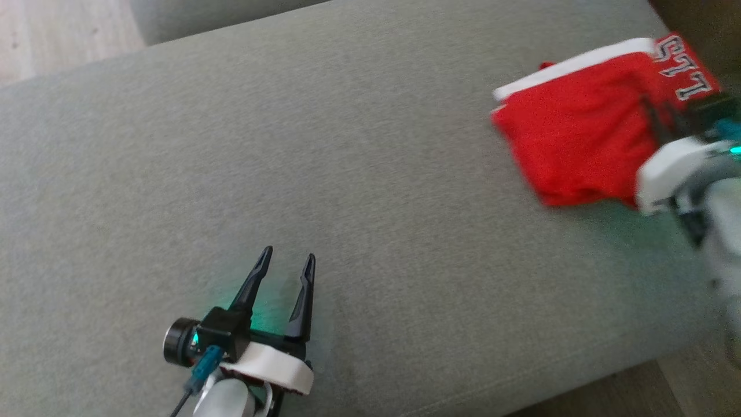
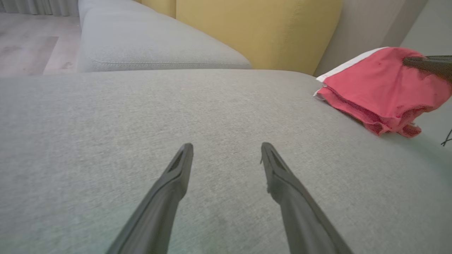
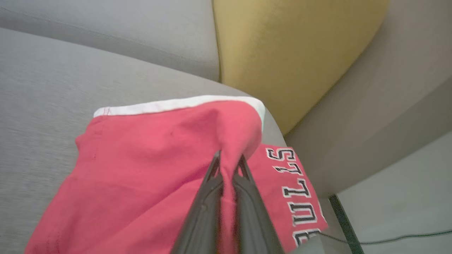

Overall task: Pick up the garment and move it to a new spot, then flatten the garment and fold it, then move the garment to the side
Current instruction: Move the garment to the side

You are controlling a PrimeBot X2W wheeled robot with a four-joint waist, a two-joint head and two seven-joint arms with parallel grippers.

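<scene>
— Where is the garment (image 1: 570,145) right now?

— At the far right end of the grey sofa seat (image 1: 347,174), in the upper right of my head view. It is a red piece, folded into a thick stack. A white band (image 3: 169,104) runs along its far edge, and there is black-and-white lettering (image 3: 296,190) on the part nearest the end of the seat. A yellow cushion (image 3: 282,53) stands just behind it.

— And your right gripper (image 3: 229,156)?

— Pinched together on the garment. In my right wrist view the two fingers (image 3: 208,204) meet with a ridge of red cloth between them, near the corner of the white band. The cloth rises toward the tips there, and the rest of the garment rests on the seat.

— What about the left gripper (image 1: 289,253)?

— Spread wide, with nothing in it. It sits at the lower left of my head view, low over bare seat and well apart from the garment. I cannot tell whether it touches the fabric of the seat. From my left wrist view the garment lies off to the right, and a dark finger of my right gripper reaches into its top.

— Anything else around?

— A pale wood floor (image 2: 28,42) beyond the seat on the left, and a second grey seat section (image 2: 148,42) next to the yellow cushion. My head view is blurred around the right arm, so the grip itself reads clearly only from the wrist.
</scene>
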